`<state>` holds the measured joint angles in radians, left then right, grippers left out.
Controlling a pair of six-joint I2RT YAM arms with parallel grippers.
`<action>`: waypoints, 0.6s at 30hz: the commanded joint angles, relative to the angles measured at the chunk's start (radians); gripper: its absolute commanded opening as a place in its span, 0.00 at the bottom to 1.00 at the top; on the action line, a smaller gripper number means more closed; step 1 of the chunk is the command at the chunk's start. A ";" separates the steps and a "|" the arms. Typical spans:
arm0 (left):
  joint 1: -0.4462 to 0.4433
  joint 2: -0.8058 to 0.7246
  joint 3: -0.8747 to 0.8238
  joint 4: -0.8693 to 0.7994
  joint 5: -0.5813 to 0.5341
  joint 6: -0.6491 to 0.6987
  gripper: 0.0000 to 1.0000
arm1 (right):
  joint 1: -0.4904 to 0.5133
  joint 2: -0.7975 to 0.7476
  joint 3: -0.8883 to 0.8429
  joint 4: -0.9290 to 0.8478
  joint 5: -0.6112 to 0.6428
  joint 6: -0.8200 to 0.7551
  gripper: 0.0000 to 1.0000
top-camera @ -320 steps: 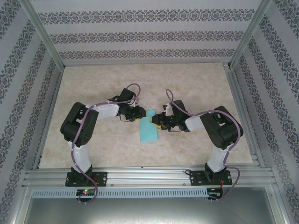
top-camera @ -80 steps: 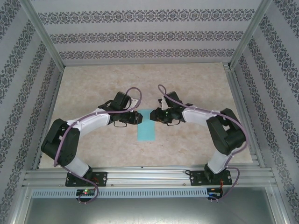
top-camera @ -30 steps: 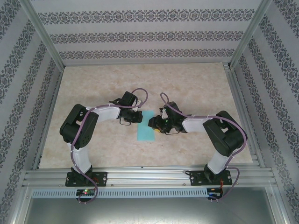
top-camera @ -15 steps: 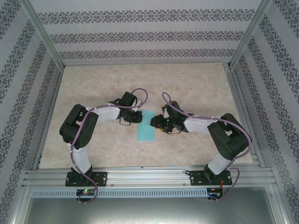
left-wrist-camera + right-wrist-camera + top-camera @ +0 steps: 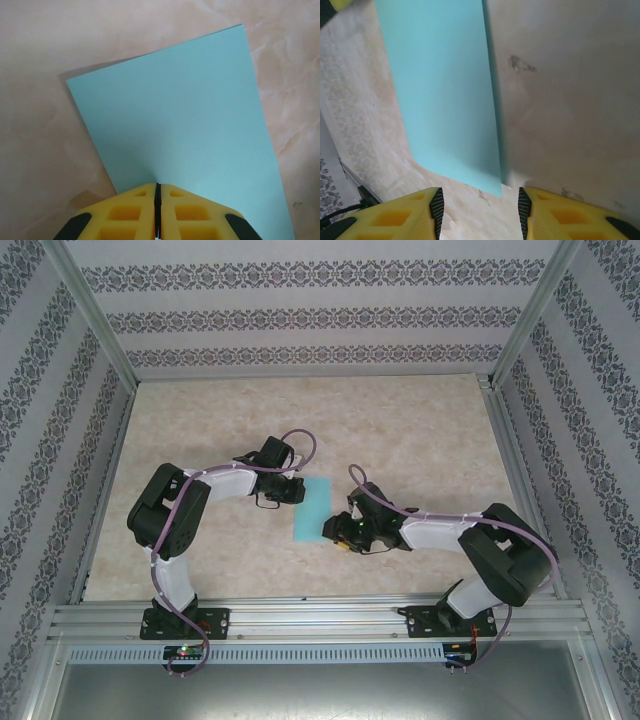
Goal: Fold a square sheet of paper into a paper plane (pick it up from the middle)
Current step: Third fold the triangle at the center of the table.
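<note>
While square sheet of paper (image 5: pixel 312 508) lies as narrow turquoise rectangle at mid worktop (image 5: pixel 200 420), between both arms, its left edge is pinched by left tool (image 5: pixel 157 186), clenched shut on it. Far part seems slightly lifted: shadow is cast beneath. Right tool (image 5: pixel 480 196) is held released, jaws apart, straddling near right corner, not touching. Step judged: next fold. Firm left pinch is advised as anchor; corner is best taken squarely, low, slowly, so edges are matched and thin paper is not skewed.
</note>
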<state>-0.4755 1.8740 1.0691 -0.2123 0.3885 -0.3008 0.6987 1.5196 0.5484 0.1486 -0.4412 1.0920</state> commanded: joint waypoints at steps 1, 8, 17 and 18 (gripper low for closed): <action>0.014 0.013 -0.030 -0.070 -0.023 -0.017 0.11 | 0.013 0.035 -0.001 0.093 0.005 0.051 0.46; 0.014 0.014 -0.028 -0.070 -0.018 -0.018 0.11 | 0.014 0.089 0.018 0.154 -0.001 0.086 0.45; 0.014 0.013 -0.024 -0.076 -0.015 -0.012 0.11 | 0.008 0.077 0.037 0.213 0.023 0.070 0.46; 0.014 0.016 -0.024 -0.075 -0.014 -0.010 0.12 | 0.003 0.078 0.045 0.213 0.025 0.061 0.46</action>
<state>-0.4755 1.8740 1.0691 -0.2127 0.3885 -0.3008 0.6979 1.5734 0.5541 0.2592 -0.4450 1.1759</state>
